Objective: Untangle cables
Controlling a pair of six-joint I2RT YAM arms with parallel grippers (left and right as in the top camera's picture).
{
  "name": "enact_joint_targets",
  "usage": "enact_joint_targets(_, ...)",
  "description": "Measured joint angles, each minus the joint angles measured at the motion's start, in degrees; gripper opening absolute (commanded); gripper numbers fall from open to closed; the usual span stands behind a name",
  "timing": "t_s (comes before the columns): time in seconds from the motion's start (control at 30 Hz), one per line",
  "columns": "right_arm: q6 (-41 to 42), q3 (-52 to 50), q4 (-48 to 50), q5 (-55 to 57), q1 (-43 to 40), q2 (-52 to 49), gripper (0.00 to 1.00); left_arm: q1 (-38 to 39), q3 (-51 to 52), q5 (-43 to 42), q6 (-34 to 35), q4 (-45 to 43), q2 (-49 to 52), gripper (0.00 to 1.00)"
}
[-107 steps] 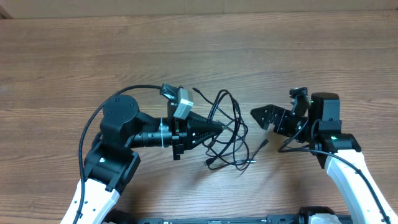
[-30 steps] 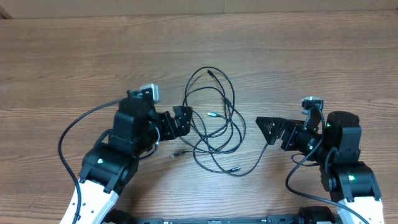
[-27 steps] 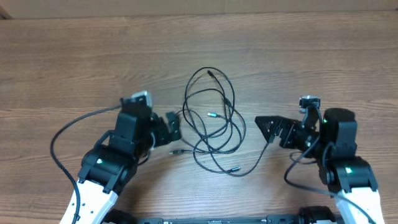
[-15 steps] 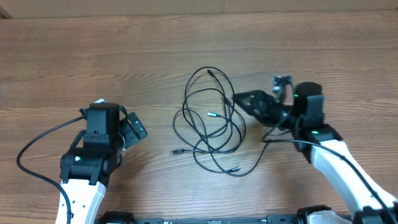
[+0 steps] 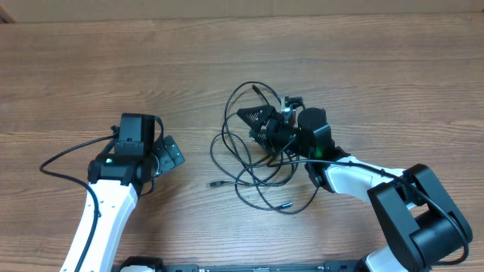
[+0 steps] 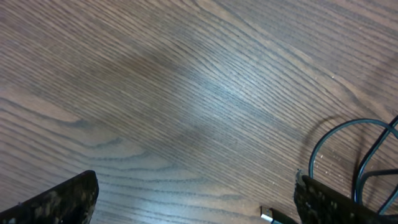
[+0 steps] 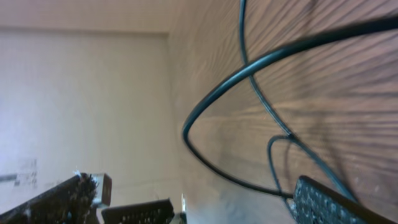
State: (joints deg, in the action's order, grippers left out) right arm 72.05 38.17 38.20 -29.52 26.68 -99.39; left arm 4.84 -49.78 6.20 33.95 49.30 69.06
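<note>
The cables (image 5: 226,119) are thin black cords lying in a loose tangle of loops at the table's middle, with small silver-tipped plugs (image 5: 214,183) sticking out. My right gripper (image 5: 253,121) is open and low over the upper part of the tangle; in its wrist view a cable loop (image 7: 249,70) curves just ahead of the gripper (image 7: 193,205), with nothing between the jaws. My left gripper (image 5: 168,155) is open, left of the tangle and apart from it. Its wrist view has a cable loop (image 6: 320,144) and a plug end (image 6: 268,216) near the right finger.
The wooden table (image 5: 91,68) stretches bare to the left and back. A pale wall (image 7: 81,99) fills the left of the right wrist view. The left arm's own thick black wire (image 5: 64,155) loops out to the left.
The right gripper has swung left from beside the tangle to over its upper loops. The left arm has drawn back to the left and opened its gripper. The cables now lie spread in loose loops.
</note>
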Motion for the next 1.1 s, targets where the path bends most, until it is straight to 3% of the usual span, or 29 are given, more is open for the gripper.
enact_joint_targets(0.13,0.0,0.1,1.2,5.2,0.3,-0.2,1.00,0.0,0.0,-1.1,-1.6,1.3,1.0,0.99)
enact_joint_targets(0.33,-3.6,10.4,-1.9,6.0,2.3,-7.5,1.00,0.0,0.0,-16.1,-24.1,0.2,-0.2,1.00)
enact_joint_targets(0.4,-4.9,13.3,-3.0,4.7,2.3,-9.4,0.98,0.0,0.0,-18.1,-27.0,0.3,-2.3,1.00)
enact_joint_targets(0.5,-6.4,16.1,-4.3,3.5,2.3,-10.8,0.64,0.0,0.0,-19.7,-30.2,0.3,-9.3,0.99)
enact_joint_targets(0.57,-6.8,16.2,-4.1,2.8,2.3,-10.9,0.31,0.0,0.0,-19.7,-31.0,0.1,-13.9,1.00)
enact_joint_targets(0.67,-7.5,16.2,-3.0,1.8,2.6,-10.9,0.07,0.0,0.0,-19.6,-31.5,0.0,-19.3,1.00)
enact_joint_targets(0.7,-8.3,16.2,-2.7,1.2,2.8,-10.9,0.05,0.0,0.0,-19.6,-31.6,0.0,-19.5,1.00)
enact_joint_targets(0.8,-8.3,16.2,-2.6,0.2,3.4,-10.9,0.12,0.0,0.0,-19.5,-31.6,0.1,-19.0,0.99)
enact_joint_targets(0.9,-8.7,16.2,-3.9,-0.5,3.5,-10.9,0.04,0.0,0.0,-19.5,-31.6,0.0,-17.7,0.99)
enact_joint_targets(1.0,-8.9,16.2,-4.5,-0.9,3.5,-10.9,0.04,0.0,0.0,-19.5,-31.6,0.0,-16.1,1.00)
enact_joint_targets(1.07,-8.9,16.2,-4.4,-1.2,3.5,-10.9,0.23,0.0,0.0,-19.5,-31.6,0.1,-14.9,1.00)
enact_joint_targets(1.1,-8.9,16.3,-5.0,-1.2,3.5,-10.9,0.39,0.0,0.0,-19.5,-31.6,0.0,-14.3,1.00)
